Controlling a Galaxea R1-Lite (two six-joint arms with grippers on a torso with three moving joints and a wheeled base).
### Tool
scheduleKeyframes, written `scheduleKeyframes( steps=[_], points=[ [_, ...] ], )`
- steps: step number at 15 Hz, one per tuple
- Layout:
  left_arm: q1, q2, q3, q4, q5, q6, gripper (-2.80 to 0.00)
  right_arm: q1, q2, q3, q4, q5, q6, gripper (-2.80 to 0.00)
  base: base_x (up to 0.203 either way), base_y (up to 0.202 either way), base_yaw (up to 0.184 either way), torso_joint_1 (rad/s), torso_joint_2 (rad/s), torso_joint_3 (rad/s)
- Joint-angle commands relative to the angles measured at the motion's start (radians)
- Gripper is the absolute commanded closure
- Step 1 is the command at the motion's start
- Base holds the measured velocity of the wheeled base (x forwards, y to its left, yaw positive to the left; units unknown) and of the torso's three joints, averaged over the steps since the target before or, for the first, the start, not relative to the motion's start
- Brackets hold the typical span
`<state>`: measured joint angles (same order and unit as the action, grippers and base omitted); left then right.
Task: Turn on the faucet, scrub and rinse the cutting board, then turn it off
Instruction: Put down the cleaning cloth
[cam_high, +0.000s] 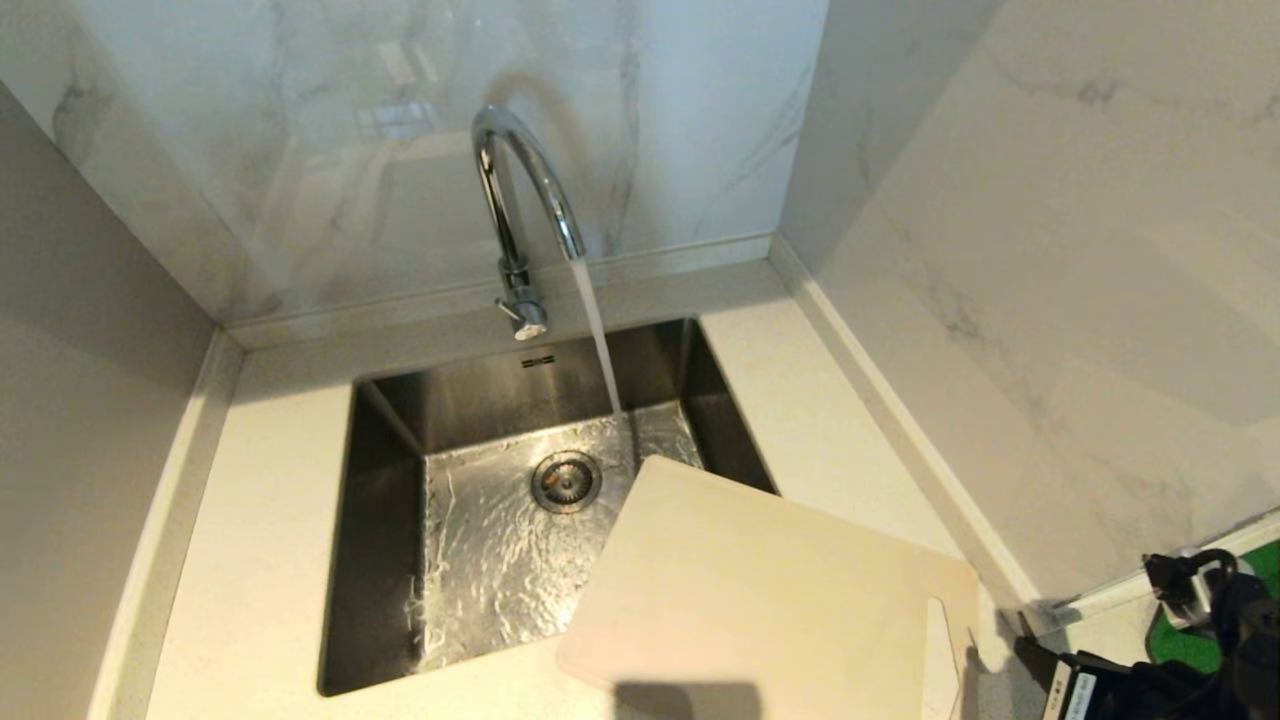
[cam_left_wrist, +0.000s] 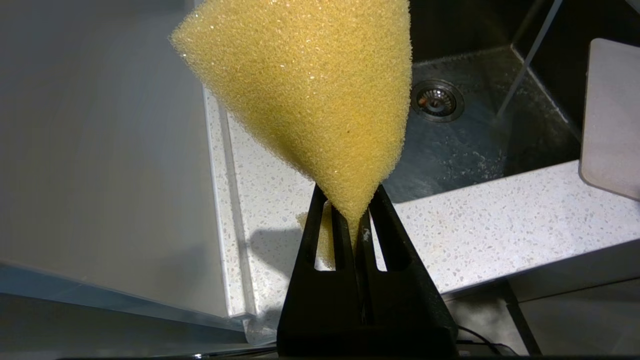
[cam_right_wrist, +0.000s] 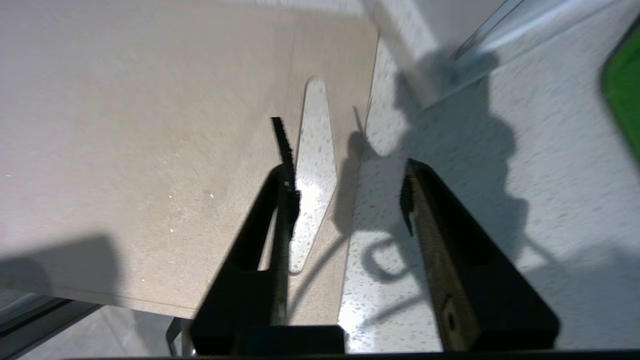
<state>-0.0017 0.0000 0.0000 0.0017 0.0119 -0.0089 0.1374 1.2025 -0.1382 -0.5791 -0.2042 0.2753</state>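
Observation:
Water runs from the chrome faucet (cam_high: 520, 190) into the steel sink (cam_high: 385, 520); its short lever (cam_high: 527, 318) sticks out near the base. The beige cutting board (cam_high: 760, 600) lies flat on the counter at the front right, one corner hanging over the sink. My right gripper (cam_right_wrist: 342, 145) hovers open over the board's handle end. One finger is above the slot (cam_right_wrist: 312, 165) and the other above the bare counter, with nothing between them. In the left wrist view my left gripper (cam_left_wrist: 352, 215) is shut on a yellow sponge (cam_left_wrist: 310, 85), held over the counter left of the sink.
Marble walls close in the counter at the back and on the right, and a plain grey panel on the left. A drain (cam_high: 566, 481) sits in the wet sink floor. My right arm (cam_high: 1200, 640) shows at the lower right corner, above a green mat (cam_high: 1180, 645).

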Motion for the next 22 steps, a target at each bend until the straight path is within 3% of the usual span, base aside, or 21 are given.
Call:
scheduleKeyframes(
  steps=[1,5,9,11,15,18,20,22],
  points=[
    [0.0,0.002,0.002,0.0,0.0,0.0,0.0,0.0,-0.256,-0.104,0.224,-0.008,-0.021,0.0,0.0,0.0,0.0,0.0,0.0,0.0],
    [0.0,0.002,0.002,0.0,0.0,0.0,0.0,0.0,-0.515,-0.4,0.683,-0.011,-0.108,0.0,0.0,0.0,0.0,0.0,0.0,0.0],
    [0.0,0.002,0.002,0.0,0.0,0.0,0.0,0.001,-0.676,-0.435,0.871,-0.018,-0.16,0.0,0.0,0.0,0.0,0.0,0.0,0.0],
    [0.0,0.002,0.002,0.0,0.0,0.0,0.0,-0.001,-0.726,-0.421,0.9,-0.032,-0.166,0.0,0.0,0.0,0.0,0.0,0.0,0.0],
    [0.0,0.002,0.002,0.0,0.0,0.0,0.0,-0.014,-0.827,-0.362,0.844,-0.043,-0.178,0.0,0.0,0.0,0.0,0.0,0.0,0.0],
    [0.0,0.002,0.002,0.0,0.0,0.0,0.0,-0.032,-0.861,-0.175,0.627,-0.025,-0.197,0.0,0.0,0.0,0.0,0.0,0.0,0.0],
    [0.0,0.002,0.002,0.0,0.0,0.0,0.0,-0.052,-0.877,0.01,0.412,0.036,-0.259,0.0,0.0,0.0,0.0,0.0,0.0,0.0],
    [0.0,0.002,0.002,0.0,0.0,0.0,0.0,-0.094,-0.888,0.111,0.267,0.1,-0.312,0.0,0.0,0.0,0.0,0.0,0.0,0.0]
  ],
)
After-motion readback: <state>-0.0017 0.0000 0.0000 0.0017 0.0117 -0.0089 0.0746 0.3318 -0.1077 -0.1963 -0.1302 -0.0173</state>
